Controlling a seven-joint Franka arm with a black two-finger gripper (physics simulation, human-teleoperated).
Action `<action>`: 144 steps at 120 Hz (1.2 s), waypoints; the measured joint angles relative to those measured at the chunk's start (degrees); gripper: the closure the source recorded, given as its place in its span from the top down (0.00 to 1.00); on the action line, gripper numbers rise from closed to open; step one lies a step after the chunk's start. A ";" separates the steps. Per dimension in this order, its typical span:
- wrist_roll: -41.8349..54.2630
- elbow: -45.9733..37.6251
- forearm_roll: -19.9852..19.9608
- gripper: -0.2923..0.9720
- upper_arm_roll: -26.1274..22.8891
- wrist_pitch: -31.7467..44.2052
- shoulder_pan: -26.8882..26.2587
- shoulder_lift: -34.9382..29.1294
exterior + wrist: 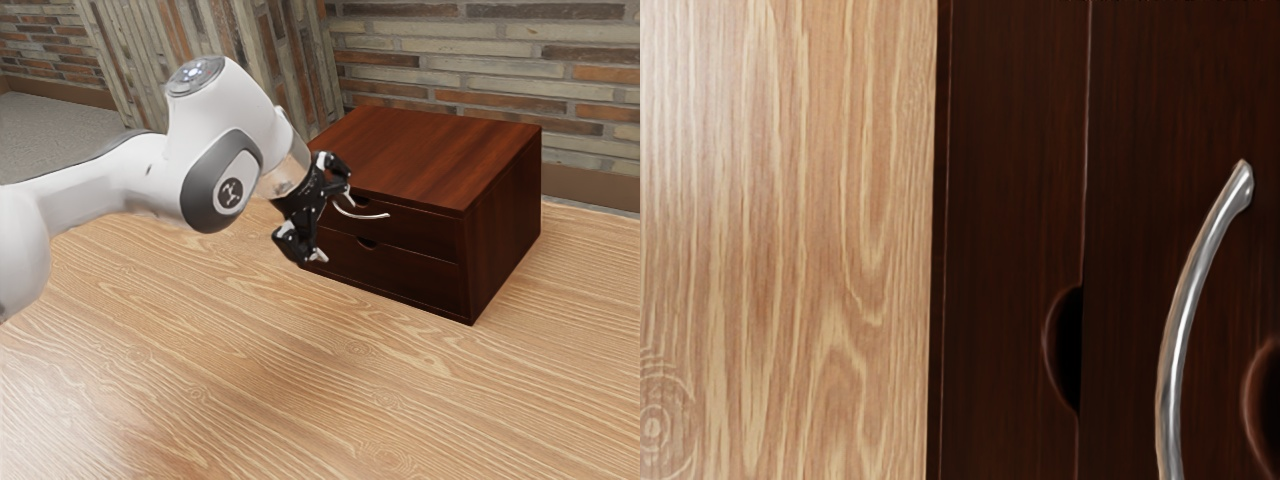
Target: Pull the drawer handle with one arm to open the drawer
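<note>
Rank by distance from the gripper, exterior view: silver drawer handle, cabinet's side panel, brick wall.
1. Silver handle, right at the gripper, on the top drawer.
2. Side panel, on the cabinet toward the exterior view's right.
3. Brick wall, behind the cabinet.

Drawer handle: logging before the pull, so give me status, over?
Black two-finger gripper open, at the end of the curved silver handle, not clamped. Upper drawer of dark wooden cabinet looks shut. Nothing in the way.

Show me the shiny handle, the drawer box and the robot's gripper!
Handle (1185, 300): wrist view, middle of its curved silver bar.
Drawer box (430, 150): exterior view, its flat top.
Gripper (328, 213): exterior view, midway between its fingers.
</note>
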 joint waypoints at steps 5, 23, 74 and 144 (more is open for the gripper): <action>-0.14 0.48 -0.02 0.77 -0.05 0.00 0.08 0.34; -0.57 1.62 0.00 0.77 -0.05 0.00 0.18 1.73; -1.34 1.99 -0.27 0.77 -0.05 0.06 0.35 3.51; -1.86 3.32 -0.82 0.77 -0.01 0.08 0.26 5.59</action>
